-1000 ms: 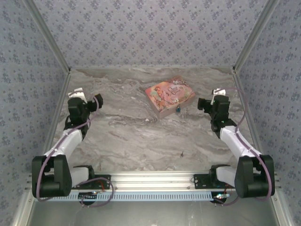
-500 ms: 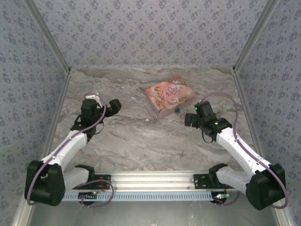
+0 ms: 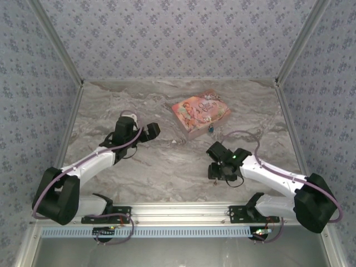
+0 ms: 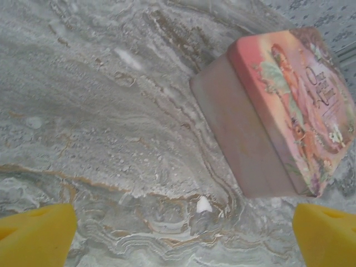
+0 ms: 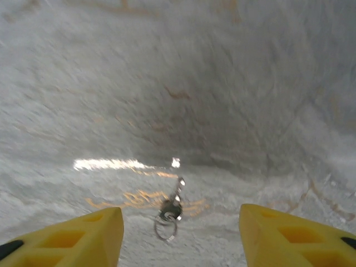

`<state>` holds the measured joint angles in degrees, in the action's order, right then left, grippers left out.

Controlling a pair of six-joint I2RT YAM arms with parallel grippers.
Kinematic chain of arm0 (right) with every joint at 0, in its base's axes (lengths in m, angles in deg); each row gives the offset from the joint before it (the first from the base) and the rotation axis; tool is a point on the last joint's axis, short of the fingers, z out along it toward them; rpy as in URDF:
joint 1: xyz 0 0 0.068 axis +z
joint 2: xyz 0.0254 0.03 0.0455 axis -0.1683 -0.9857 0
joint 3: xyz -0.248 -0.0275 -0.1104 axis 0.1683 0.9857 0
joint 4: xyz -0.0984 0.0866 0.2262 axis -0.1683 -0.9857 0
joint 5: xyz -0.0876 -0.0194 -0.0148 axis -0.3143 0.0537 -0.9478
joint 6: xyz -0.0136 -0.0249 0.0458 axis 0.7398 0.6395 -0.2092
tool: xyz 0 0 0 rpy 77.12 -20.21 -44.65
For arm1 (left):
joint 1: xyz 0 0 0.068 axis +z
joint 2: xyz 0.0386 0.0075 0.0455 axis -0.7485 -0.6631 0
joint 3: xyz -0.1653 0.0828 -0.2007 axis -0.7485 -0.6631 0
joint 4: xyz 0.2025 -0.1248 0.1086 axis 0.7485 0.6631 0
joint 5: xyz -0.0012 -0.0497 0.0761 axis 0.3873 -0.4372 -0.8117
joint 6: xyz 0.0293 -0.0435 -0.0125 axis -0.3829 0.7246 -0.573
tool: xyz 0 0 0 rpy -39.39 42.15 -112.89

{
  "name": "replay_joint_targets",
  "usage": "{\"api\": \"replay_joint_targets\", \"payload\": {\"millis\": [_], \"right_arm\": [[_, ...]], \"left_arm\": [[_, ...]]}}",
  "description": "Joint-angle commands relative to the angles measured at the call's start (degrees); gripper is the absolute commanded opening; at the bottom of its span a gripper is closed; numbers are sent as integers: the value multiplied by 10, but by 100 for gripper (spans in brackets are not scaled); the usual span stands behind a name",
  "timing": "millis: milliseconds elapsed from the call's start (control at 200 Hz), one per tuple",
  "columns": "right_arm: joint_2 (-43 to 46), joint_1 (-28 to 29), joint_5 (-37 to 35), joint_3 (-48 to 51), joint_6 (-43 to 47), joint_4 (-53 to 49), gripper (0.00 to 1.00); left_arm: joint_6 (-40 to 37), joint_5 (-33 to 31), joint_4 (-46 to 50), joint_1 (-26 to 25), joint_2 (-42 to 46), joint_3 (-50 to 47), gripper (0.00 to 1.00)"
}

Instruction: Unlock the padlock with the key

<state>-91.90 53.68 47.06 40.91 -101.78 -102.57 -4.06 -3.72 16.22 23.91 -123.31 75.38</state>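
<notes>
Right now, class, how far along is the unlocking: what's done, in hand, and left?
Done: nothing; the padlock lies untouched beside the pink box. In hand: the right tool hangs open over the key on the table; the left tool, open, faces the box. Left: grasp the key, bring it to the padlock, insert, turn.

Pink box (image 4: 289,105), ornate lettering on its lid, too blurred to read

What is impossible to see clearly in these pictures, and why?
Padlock, top view: too small to tell whether its shackle is shut.
Key, right wrist view: blurred, its teeth unreadable.
Left fingers, left wrist view: cut off by the bottom edge.
</notes>
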Motion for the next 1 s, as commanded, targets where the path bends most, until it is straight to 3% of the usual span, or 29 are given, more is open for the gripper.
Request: {"api": "replay_joint_targets", "payload": {"millis": [0, 565, 994], "right_arm": [[5, 4, 42, 24, -52, 1, 53], [-55, 22, 42, 29, -54, 40, 33], [-111, 59, 19, 4, -52, 15, 12]], "left_arm": [[-1, -12, -13, -5, -5, 20, 100], [-2, -18, -1, -7, -8, 28, 99], [-9, -23, 10, -7, -3, 32, 99]]}}
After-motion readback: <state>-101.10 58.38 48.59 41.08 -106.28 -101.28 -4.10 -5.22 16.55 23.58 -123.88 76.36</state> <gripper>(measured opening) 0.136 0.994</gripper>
